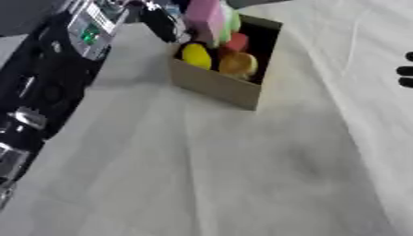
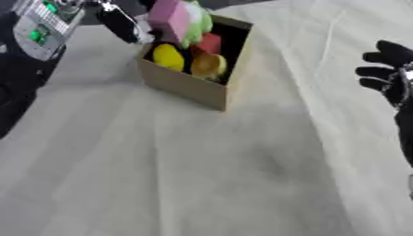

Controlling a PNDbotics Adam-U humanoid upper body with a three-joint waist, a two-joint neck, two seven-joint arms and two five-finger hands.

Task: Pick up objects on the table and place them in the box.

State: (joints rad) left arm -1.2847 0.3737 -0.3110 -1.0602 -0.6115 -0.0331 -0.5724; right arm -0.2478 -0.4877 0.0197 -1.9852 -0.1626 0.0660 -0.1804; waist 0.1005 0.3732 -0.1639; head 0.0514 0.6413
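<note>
A cardboard box stands on the white cloth at the upper middle. Inside lie a yellow object, an orange one and a red one. A pink block rises above the box's far left part, with something green behind it. My left hand is right beside the pink block; whether it holds the block is unclear. My right hand hovers open at the right edge, well away from the box, holding nothing.
My left arm, black with a grey panel and green light, fills the left side down to the lower corner. The white cloth has folds and covers the table in front of the box.
</note>
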